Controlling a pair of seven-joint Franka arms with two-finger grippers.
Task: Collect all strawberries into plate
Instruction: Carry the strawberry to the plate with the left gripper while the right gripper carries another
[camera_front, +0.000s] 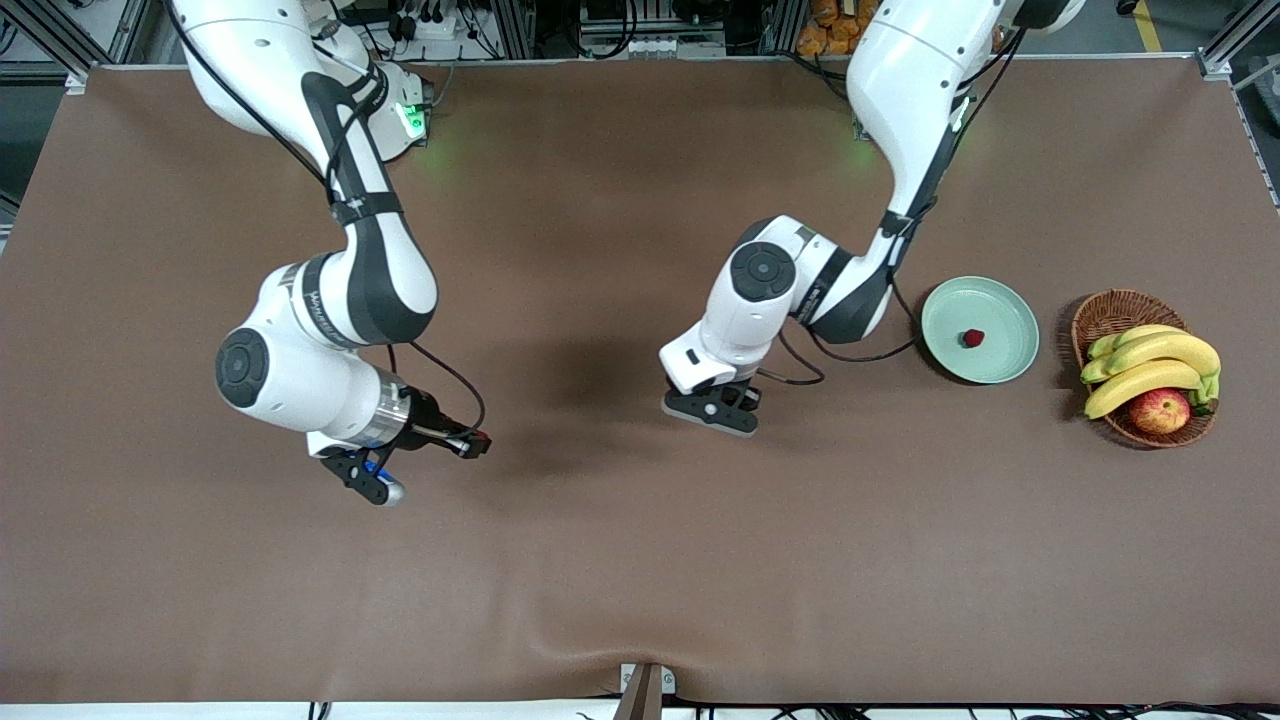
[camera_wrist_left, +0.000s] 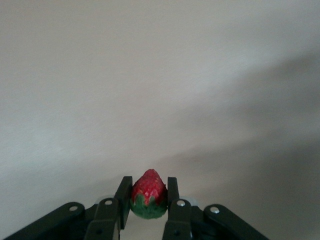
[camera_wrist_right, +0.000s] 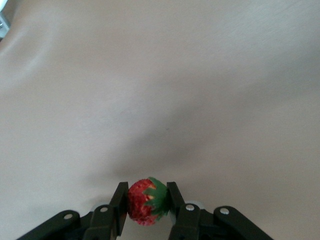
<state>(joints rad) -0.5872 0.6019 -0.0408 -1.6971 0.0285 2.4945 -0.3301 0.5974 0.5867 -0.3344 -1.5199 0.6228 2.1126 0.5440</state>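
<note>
Both two-finger grippers grasp berries: left gripper (camera_wrist_left: 148, 199) pinches one small red strawberry (camera_wrist_left: 148, 194) above brown tablecloth (camera_front: 620, 560); right gripper (camera_wrist_right: 146, 202) clamps a second strawberry (camera_wrist_right: 145, 201). A third strawberry (camera_front: 973, 338) lies in the single round mint-green plate (camera_front: 1015, 312) beside the wicker basket (camera_front: 1098, 312).

bright, even light; soft shadows

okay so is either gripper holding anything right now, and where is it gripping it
Both. The left gripper pinches a strawberry across its sides, leafy end toward the wrist. The right gripper pinches another strawberry across its middle, lying sideways.
</note>
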